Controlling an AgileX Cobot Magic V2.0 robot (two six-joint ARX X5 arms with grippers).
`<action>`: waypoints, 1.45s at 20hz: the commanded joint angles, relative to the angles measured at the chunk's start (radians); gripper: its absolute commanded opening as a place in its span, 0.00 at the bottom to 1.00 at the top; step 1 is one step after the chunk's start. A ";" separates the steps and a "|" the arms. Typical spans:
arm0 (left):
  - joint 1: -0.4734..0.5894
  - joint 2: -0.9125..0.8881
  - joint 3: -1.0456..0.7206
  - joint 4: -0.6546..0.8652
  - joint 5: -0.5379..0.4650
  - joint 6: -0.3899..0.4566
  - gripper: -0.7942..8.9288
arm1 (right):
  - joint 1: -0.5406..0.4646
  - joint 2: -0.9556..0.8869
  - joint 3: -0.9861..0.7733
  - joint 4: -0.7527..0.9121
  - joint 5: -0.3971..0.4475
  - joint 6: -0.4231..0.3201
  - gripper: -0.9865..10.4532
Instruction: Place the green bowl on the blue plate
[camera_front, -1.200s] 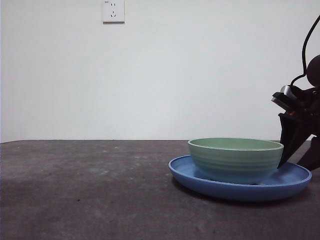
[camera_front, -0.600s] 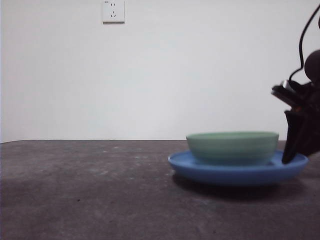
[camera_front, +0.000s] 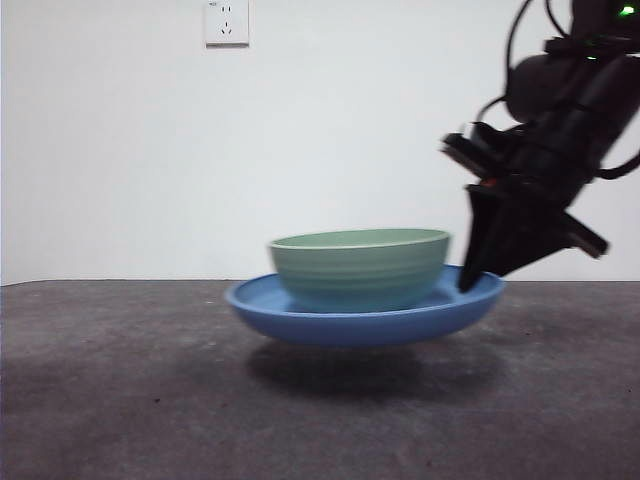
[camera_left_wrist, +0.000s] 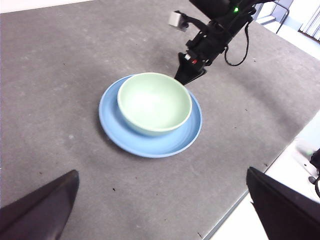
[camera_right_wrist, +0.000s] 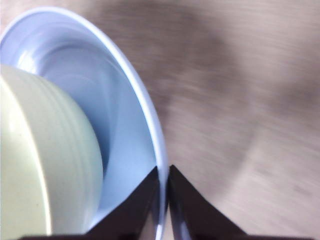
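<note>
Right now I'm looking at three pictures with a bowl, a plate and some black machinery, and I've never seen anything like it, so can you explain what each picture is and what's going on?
This is a robot with two arms at a grey table, each ending in a gripper with two black jaws.

One picture comes from a low camera looking level across the table. The other two come from cameras on the arms' wrists.

The pale mint-green round bowl sits inside the wide, glossy blue plate. In the level view the plate hangs above the table with its shadow beneath, so it is lifted, bowl and all.

The right gripper does the lifting: its jaws are pinched on the plate's rim, one on either side. The level view shows the same arm coming in from the upper right.

The left gripper waits apart with its jaws wide open, looking down on the scene. A white wall socket is behind.
</note>
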 joint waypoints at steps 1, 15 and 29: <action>-0.006 0.004 0.007 0.010 0.002 -0.002 0.66 | 0.067 0.021 0.019 0.060 -0.008 0.080 0.10; -0.006 0.004 0.007 0.009 0.002 -0.002 0.66 | 0.149 0.137 0.019 0.138 0.040 0.123 0.11; -0.006 0.004 0.007 0.009 0.002 -0.002 0.66 | 0.094 -0.254 0.019 0.067 0.123 0.058 0.48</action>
